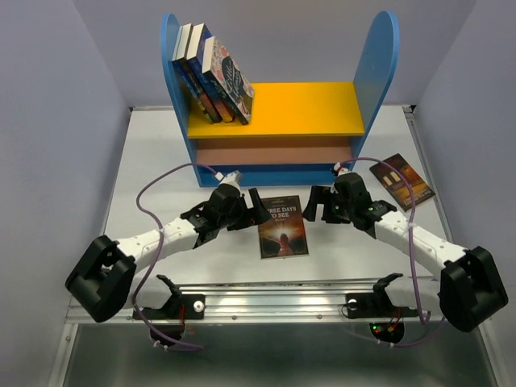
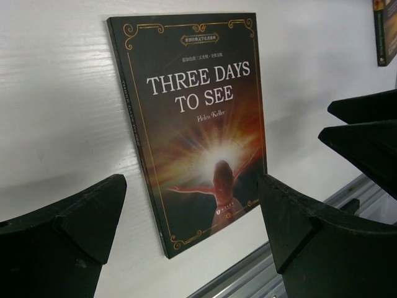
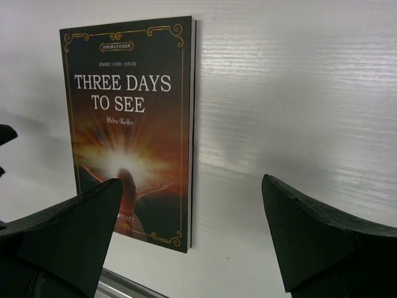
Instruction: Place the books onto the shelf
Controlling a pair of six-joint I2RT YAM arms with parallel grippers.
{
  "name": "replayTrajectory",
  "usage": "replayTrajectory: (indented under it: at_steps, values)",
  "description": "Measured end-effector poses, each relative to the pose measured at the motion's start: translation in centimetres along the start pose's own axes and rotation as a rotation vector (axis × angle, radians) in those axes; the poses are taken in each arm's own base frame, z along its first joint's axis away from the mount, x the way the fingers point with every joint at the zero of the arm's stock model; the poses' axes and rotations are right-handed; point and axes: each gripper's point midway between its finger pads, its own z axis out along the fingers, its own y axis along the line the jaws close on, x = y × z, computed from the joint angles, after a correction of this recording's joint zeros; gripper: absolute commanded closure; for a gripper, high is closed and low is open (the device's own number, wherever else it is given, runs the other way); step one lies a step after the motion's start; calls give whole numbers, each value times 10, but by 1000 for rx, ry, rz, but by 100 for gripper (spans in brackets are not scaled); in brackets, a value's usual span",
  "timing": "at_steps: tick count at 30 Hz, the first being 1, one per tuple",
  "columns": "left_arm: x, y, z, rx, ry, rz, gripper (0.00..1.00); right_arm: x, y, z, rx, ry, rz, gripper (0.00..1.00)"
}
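The white table (image 1: 153,161) carried everything. At its far edge stood the shelf (image 1: 290,109), with two tall rounded blue side panels, a yellow top board, a brown board beneath it and a blue base.

Three books (image 1: 214,76) stood on the yellow board. They were packed together and tilted against the left panel, with the outermost cover showing a pale patterned design. A fourth book (image 1: 401,180), dark brown with orange lettering, lay flat and askew on the table. It was just beside the foot of the right panel and on the outer side of the right arm.

The fifth book, Three Days to See (image 1: 283,226), lay flat and face up in the middle of the table, in front of the shelf. The wrist views showed its cover (image 2: 198,124) (image 3: 130,124). It was near-black with a thin gold ornamental border, a white title and the name Helen Keller. Below them a small figure with outstretched arms stood against a burst of orange light.

The left claw (image 1: 260,211) hung just beside the book's upper left corner and the right claw (image 1: 316,205) near its upper right corner, so the book sat between them. Each claw was spread wide with nothing between its fingers (image 2: 68,230) (image 3: 316,236). In each wrist view the book showed past the fingers, lying on the table. No fingertip grazed its edge.
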Motion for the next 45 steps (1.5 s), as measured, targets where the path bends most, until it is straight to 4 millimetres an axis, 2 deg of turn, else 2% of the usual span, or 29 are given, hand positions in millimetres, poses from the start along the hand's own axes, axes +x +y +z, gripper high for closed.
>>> replayTrajectory:
  at_steps: [6,8,10,18,24,30,37,41,45]
  values:
    - [20,12,29,-24,73,-21,17,4,4,21,-20,26,53,0]
    - [24,14,35,-24,89,-23,29,4,7,27,-31,33,73,0]
    - [28,16,39,-27,104,-28,35,6,8,32,-36,44,87,0]
    - [41,26,51,-45,140,-42,49,28,12,53,-75,134,155,0]
    - [44,27,56,-40,147,-43,60,26,27,61,-154,145,185,2]
    - [45,28,60,-37,146,-42,65,26,31,62,-193,163,213,16]
    - [43,28,64,-40,142,-41,66,20,32,52,-205,162,232,19]
    - [42,27,66,-41,139,-41,66,-1,52,34,-279,121,219,19]
    - [42,25,68,-35,139,-39,66,-13,70,21,-353,96,207,27]
